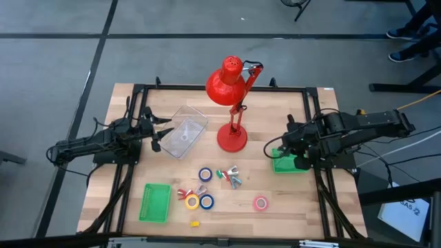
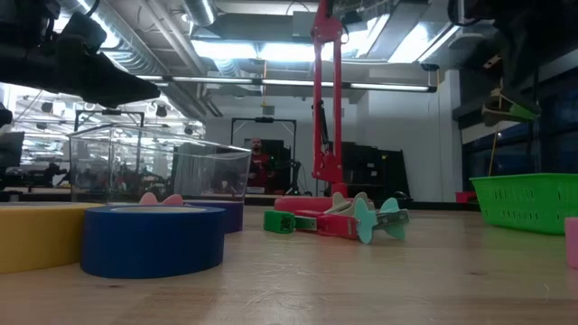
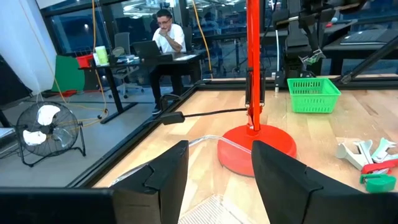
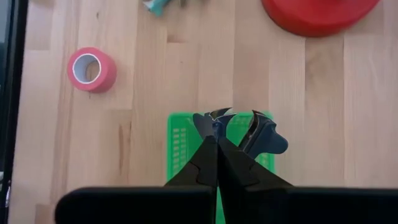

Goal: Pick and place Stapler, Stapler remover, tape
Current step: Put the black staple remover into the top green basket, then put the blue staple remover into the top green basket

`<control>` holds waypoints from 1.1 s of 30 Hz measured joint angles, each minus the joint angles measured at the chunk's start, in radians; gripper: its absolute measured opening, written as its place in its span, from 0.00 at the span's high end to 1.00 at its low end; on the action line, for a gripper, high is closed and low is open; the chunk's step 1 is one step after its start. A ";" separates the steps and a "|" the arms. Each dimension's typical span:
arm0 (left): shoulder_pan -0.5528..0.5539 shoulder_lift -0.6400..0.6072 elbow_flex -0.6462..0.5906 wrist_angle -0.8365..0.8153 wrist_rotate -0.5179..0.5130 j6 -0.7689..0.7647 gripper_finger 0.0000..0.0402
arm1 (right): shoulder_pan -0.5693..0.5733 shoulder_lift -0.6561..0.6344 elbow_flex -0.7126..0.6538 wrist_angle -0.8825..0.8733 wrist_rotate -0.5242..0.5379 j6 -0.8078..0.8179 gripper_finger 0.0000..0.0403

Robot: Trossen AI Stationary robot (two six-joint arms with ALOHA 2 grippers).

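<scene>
Wooden table (image 1: 275, 213) holds two green baskets (image 1: 156, 202) and a clear bin (image 1: 183, 131).

Red lamp (image 1: 232, 103), green baskets (image 1: 156, 202), blue (image 1: 205, 175), yellow (image 1: 192, 202), pink tape (image 1: 260, 203), light wooden table (image 1: 275, 110).

the left gripper (image 1: 162, 133) hovers at the table's left side, fingers (image 3: 166, 177) spread apart. the right gripper (image 4: 217, 127) points down at the right side, fingers closed, possibly pinching something dark.
</scene>
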 joint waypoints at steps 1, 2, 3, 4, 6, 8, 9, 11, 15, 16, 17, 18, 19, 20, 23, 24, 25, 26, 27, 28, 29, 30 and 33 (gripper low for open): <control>0.000 0.000 0.000 0.000 0.000 0.000 0.57 | 0.000 -0.001 -0.008 0.002 0.000 0.007 1.00; 0.000 0.000 0.000 0.000 0.000 0.000 0.56 | 0.001 -0.005 -0.020 0.001 0.000 0.015 1.00; 0.000 0.000 0.000 0.000 0.000 0.000 0.56 | 0.002 -0.008 -0.035 0.002 0.000 0.024 1.00; 0.000 0.000 0.000 0.000 0.000 0.000 0.56 | 0.007 -0.014 -0.050 0.007 0.000 0.032 1.00; 0.000 0.000 0.000 0.000 0.000 0.000 0.57 | 0.023 -0.027 -0.086 0.020 0.000 0.052 1.00; 0.000 0.000 0.000 0.000 0.000 0.000 0.57 | 0.042 -0.034 -0.115 0.035 0.000 0.078 1.00; 0.000 0.000 0.000 0.000 0.000 0.000 0.57 | 0.053 -0.036 -0.128 0.042 0.000 0.097 1.00; 0.000 0.000 0.000 0.000 -0.001 0.000 0.57 | 0.074 -0.038 -0.155 0.061 0.000 0.128 1.00; 0.000 0.000 0.000 0.000 -0.001 0.000 0.56 | 0.112 -0.037 -0.202 0.141 0.001 0.157 1.00; 0.000 0.000 0.000 0.000 -0.001 0.000 0.57 | 0.118 -0.037 -0.215 0.160 0.005 0.162 1.00; 0.000 0.000 0.000 0.000 -0.001 0.000 0.57 | 0.120 -0.037 -0.228 0.176 0.005 0.167 1.00; 0.000 0.000 0.000 0.000 -0.001 0.000 0.57 | 0.120 -0.037 -0.240 0.186 0.008 0.178 1.00; 0.000 0.000 0.000 0.000 -0.001 0.000 0.57 | 0.120 -0.037 -0.250 0.192 0.020 0.190 1.00; 0.000 0.000 0.000 0.000 -0.001 0.000 0.57 | 0.120 -0.037 -0.260 0.192 0.037 0.206 1.00; 0.000 0.000 0.000 0.000 -0.001 0.000 0.56 | 0.119 -0.037 -0.293 0.190 0.060 0.239 0.98; 0.000 0.000 0.000 0.000 -0.001 0.000 0.56 | 0.120 -0.037 -0.303 0.192 0.060 0.250 0.98; 0.000 0.000 0.000 0.000 -0.001 0.000 0.56 | 0.120 -0.037 -0.313 0.196 0.060 0.262 0.97; 0.000 0.000 0.000 0.000 -0.001 0.000 0.57 | 0.119 -0.037 -0.324 0.204 0.060 0.271 0.97; 0.000 0.000 0.000 0.000 -0.001 0.000 0.57 | 0.119 -0.037 -0.332 0.212 0.060 0.284 0.96; 0.000 0.000 0.000 0.000 -0.001 0.000 0.57 | 0.119 -0.037 -0.339 0.221 0.060 0.289 0.95; 0.000 0.000 0.000 0.000 -0.001 0.000 0.57 | 0.119 -0.037 -0.343 0.224 0.060 0.288 0.95; 0.000 0.000 0.000 0.000 -0.001 0.000 0.57 | 0.119 -0.037 -0.346 0.228 0.060 0.287 0.94; 0.000 0.000 0.000 0.000 -0.001 0.000 0.56 | 0.119 -0.037 -0.351 0.245 0.060 0.286 0.93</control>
